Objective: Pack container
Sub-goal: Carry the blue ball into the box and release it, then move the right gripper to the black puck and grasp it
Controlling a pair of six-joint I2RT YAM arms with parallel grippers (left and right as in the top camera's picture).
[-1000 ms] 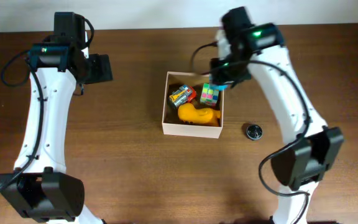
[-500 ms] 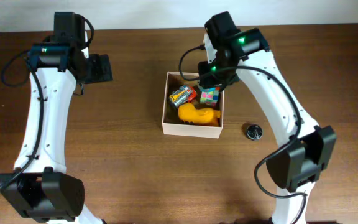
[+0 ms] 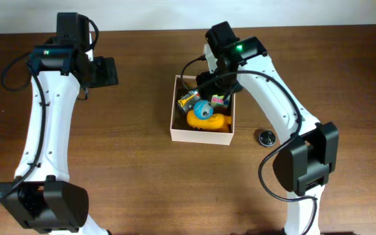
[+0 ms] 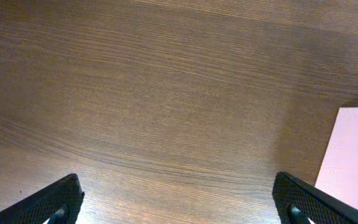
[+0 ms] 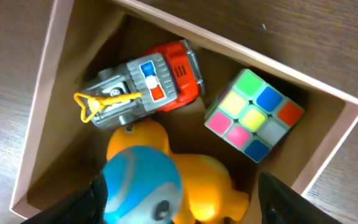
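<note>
The container is a square white-walled box, tan inside, in the middle of the table. It holds a red and grey toy truck, a colour cube, a yellow duck-like toy and a blue and white ball toy. The ball lies on the yellow toy. My right gripper hangs open over the box; its left finger is beside the ball and a wide gap separates the ball from the other finger. My left gripper is open over bare wood to the left of the box.
A small round black object lies on the table right of the container. The right arm arches over the box's back right corner. The white wall edge runs along the table's far side.
My right gripper moved left over the container and went from shut to open. The blue ball toy now shows lying on the yellow toy. The left arm stayed still.
</note>
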